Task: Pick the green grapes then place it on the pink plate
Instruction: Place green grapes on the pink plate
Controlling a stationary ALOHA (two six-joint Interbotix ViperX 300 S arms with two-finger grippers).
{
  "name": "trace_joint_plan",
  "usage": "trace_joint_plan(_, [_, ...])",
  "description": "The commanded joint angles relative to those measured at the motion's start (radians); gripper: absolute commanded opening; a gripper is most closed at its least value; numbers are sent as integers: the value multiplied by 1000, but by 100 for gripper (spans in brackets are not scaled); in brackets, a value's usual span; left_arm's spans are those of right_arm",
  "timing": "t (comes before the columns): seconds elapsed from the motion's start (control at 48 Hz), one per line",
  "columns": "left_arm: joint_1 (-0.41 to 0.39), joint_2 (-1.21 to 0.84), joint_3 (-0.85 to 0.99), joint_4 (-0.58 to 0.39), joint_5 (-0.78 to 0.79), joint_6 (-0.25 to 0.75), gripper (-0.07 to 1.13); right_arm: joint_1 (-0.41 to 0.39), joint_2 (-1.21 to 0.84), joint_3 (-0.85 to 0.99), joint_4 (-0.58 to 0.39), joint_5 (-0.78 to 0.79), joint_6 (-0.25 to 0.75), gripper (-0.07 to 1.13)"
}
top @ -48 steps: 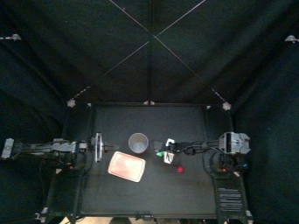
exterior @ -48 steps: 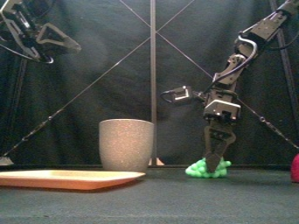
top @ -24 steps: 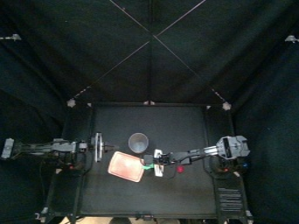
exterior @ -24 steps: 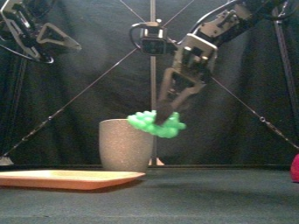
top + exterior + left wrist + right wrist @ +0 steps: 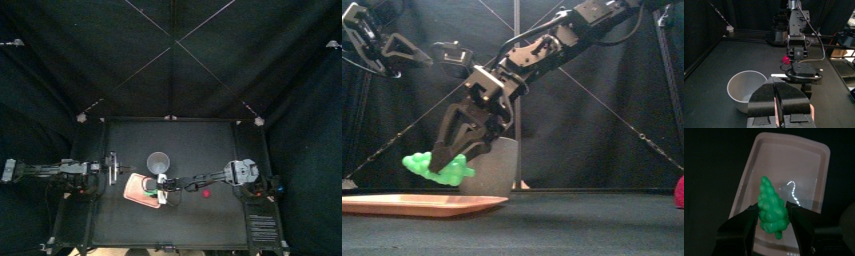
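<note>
Over the pink plate [image 5: 422,203], my right gripper [image 5: 449,168] hangs with jaws clamped on the green grapes [image 5: 426,165]; only its wrist view shows them mid-tray. Half a second ago they were higher, by the grey cup [image 5: 502,175]. The left gripper [image 5: 779,102] rests closed at the table's left.

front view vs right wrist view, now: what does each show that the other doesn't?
Front only: the green grapes hang clear above the pink plate, not touching it. The left arm rests raised at the left, and a red toy sits at the right edge. Right wrist only: the plate's bare inside, spread out beneath the grapes. Both: the right gripper shut on the grapes, with the plate below.
</note>
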Motion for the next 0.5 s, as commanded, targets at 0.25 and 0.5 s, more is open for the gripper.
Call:
trace_joint_plan(0.25, [3, -5, -2, -6, -9, 0, 24, -5, 57, -121, -14, 29, 2, 62])
trace_joint_plan(0.5, [8, -11, -2, -6, -11, 2, 24, -3, 61, -124, -15, 29, 0, 72])
